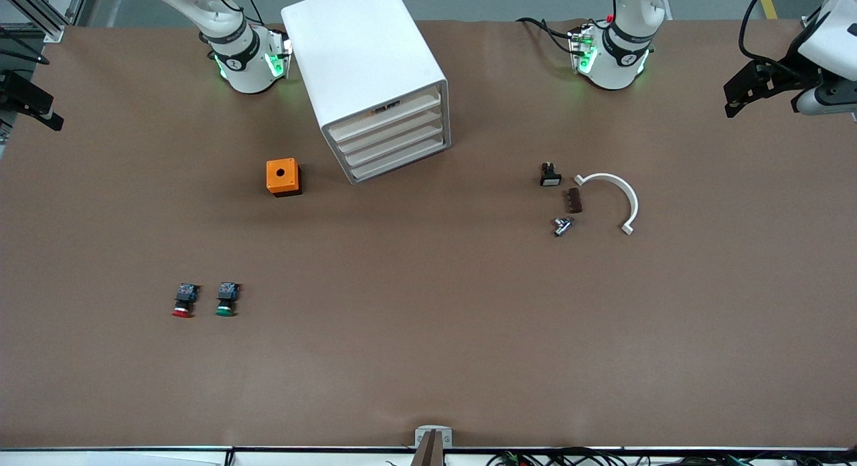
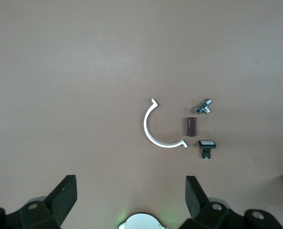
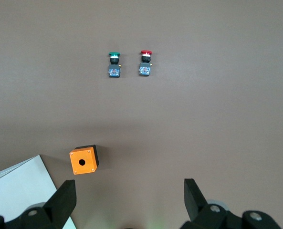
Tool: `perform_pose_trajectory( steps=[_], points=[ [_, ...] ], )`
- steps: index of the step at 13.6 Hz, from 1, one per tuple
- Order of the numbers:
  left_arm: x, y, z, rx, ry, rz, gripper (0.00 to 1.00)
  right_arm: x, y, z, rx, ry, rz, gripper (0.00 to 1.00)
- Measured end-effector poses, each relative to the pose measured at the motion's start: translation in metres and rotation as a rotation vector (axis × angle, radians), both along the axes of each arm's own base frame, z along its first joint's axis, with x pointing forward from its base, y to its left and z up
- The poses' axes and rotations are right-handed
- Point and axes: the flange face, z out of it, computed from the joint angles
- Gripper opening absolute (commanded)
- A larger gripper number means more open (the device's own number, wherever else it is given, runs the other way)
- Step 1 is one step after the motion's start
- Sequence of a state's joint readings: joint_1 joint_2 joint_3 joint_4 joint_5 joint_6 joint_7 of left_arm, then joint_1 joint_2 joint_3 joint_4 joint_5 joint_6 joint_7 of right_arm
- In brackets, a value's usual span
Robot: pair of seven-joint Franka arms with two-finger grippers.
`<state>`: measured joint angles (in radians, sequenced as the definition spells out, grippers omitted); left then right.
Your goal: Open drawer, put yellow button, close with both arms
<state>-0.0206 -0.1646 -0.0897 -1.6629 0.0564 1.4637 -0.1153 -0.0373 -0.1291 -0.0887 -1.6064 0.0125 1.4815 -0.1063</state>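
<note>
cabinet (image 1: 375,71): white box on counter (image 1: 428,332), between the two arm bases, fronts angled toward front cam. Corner also seen in right wrist view (image 3: 17,191).
drawer (image 1: 392,112): top one of four — pushed in, flush w/ the three below.
yellow button: can't tell where it is.
left pincer (image 2: 131,198): released, fingers (image 2: 65,195) spread wide, nothing between. Up in air over the left arm's end of counter, arm waiting.
right pincer (image 3: 129,198): released too, fingers (image 3: 62,200) wide apart, empty. In the air at the right arm's end, over the orange box area.
orange box (image 1: 283,177): square, black hole in top, beside cabinet toward right arm's end.
red button (image 1: 183,300) + green button (image 1: 227,299): side by side, not touching, nearer front cam than orange box, caps pointing at front cam.
white curved clip (image 1: 612,198): half-ring, toward left arm's end.
brown block (image 1: 574,200): just beside clip.
black switch w/ white face (image 1: 550,175): near brown block, farther from front cam.
small metal part (image 1: 562,225): near brown block, nearer front cam — type unclear.
</note>
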Motion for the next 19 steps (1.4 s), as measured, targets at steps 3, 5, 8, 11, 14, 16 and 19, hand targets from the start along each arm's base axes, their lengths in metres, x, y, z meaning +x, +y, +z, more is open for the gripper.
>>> perform_pose_trajectory(
  steps=[3, 5, 8, 11, 14, 16, 19],
  points=[
    [0.002, 0.0, -0.001, -0.003, -0.001, -0.001, 1.0, 0.0, 0.0, 0.0, 0.0, 0.001, -0.036, 1.0],
    [0.005, -0.001, -0.001, -0.005, -0.007, -0.001, 1.0, 0.0, 0.0, 0.0, 0.0, 0.0, -0.042, 1.0],
    [0.015, -0.001, 0.0, -0.009, -0.012, -0.001, 1.0, 0.002, 0.0, 0.001, -0.001, -0.016, -0.042, 1.0],
    [0.017, -0.002, 0.002, -0.011, -0.016, 0.025, 1.0, 0.005, 0.001, 0.004, -0.004, -0.042, -0.033, 1.0],
    [0.016, -0.003, 0.002, -0.021, -0.011, 0.065, 1.0, 0.005, 0.001, 0.004, -0.005, -0.045, -0.027, 1.0],
    [0.016, -0.004, 0.001, -0.022, -0.009, 0.065, 1.0, 0.005, 0.001, 0.004, -0.005, -0.045, -0.025, 1.0],
    [0.015, -0.004, 0.001, -0.021, -0.006, 0.065, 1.0, 0.005, 0.001, 0.003, -0.004, -0.04, -0.025, 1.0]
  ],
)
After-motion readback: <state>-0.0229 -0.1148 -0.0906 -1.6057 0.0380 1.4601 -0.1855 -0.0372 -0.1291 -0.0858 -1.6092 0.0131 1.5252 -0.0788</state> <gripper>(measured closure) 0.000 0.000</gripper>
